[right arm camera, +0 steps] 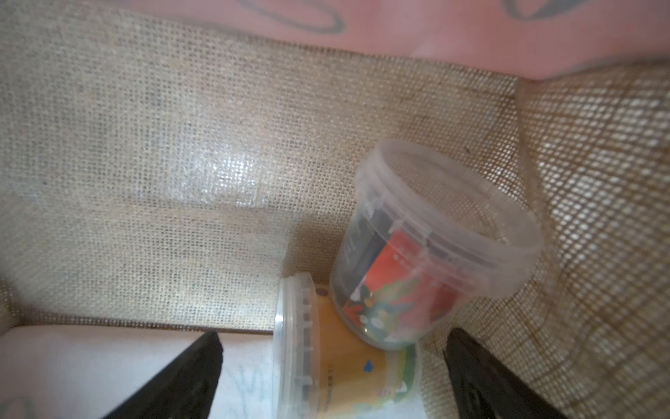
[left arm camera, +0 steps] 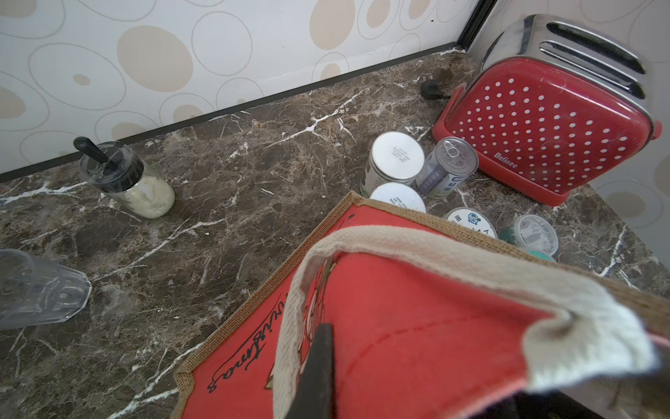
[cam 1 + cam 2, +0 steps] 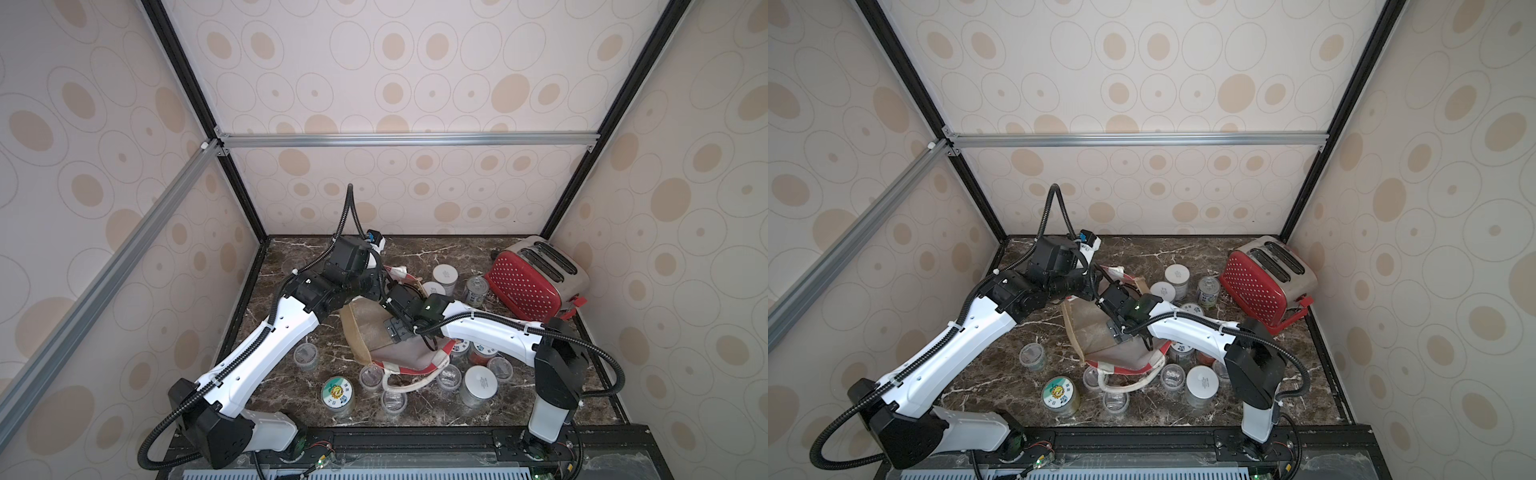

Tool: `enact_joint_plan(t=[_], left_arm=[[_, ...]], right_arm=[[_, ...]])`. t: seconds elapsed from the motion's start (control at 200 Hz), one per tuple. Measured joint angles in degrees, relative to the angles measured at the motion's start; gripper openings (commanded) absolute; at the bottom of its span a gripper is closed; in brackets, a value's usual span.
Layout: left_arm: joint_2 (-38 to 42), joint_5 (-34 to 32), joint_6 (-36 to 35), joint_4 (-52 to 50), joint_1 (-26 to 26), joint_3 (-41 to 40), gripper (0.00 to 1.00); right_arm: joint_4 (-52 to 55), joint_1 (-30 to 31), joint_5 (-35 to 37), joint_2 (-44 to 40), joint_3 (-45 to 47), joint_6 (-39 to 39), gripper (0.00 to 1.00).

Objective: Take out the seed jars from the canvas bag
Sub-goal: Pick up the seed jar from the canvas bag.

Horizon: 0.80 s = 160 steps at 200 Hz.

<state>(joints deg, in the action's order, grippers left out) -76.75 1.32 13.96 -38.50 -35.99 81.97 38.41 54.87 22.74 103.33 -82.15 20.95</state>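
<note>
On the marble counter the canvas bag lies slumped among standing seed jars. The left gripper is pressed together on the bag's white handle, and the right gripper is inside the bag with its jaws spread. Just ahead of it, a red-labelled tub leans on an orange-labelled tub lying on its side.

In both top views, right end effector's jaws out of sight inside the canvas bag.
</note>
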Motion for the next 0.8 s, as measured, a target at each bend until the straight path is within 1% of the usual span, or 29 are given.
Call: enact_joint_plan(t=[0.19,0.365,0.425,0.8], left_arm=[[0.44,-1.73,-0.66,1.31,-1.03,-1.07,0.0],[0.9,-3.54,-2.84,2.73,-3.06,-2.23,0.0],[0.94,-4.22,-3.69,3.37,-3.82,-2.23,0.0],[2.64,-6.86,-7.37,7.04,-6.84,-2.01,0.0]], right_arm=[[0.98,-0.04,-1.73,-0.02,0.44,2.69,0.96],[0.28,-0.04,-3.76,-0.83,2.89,4.76,1.0],[0.13,-0.04,-4.13,-1.36,3.39,5.16,1.0],[-0.09,0.09,-2.99,-3.43,3.74,6.05,1.0]])
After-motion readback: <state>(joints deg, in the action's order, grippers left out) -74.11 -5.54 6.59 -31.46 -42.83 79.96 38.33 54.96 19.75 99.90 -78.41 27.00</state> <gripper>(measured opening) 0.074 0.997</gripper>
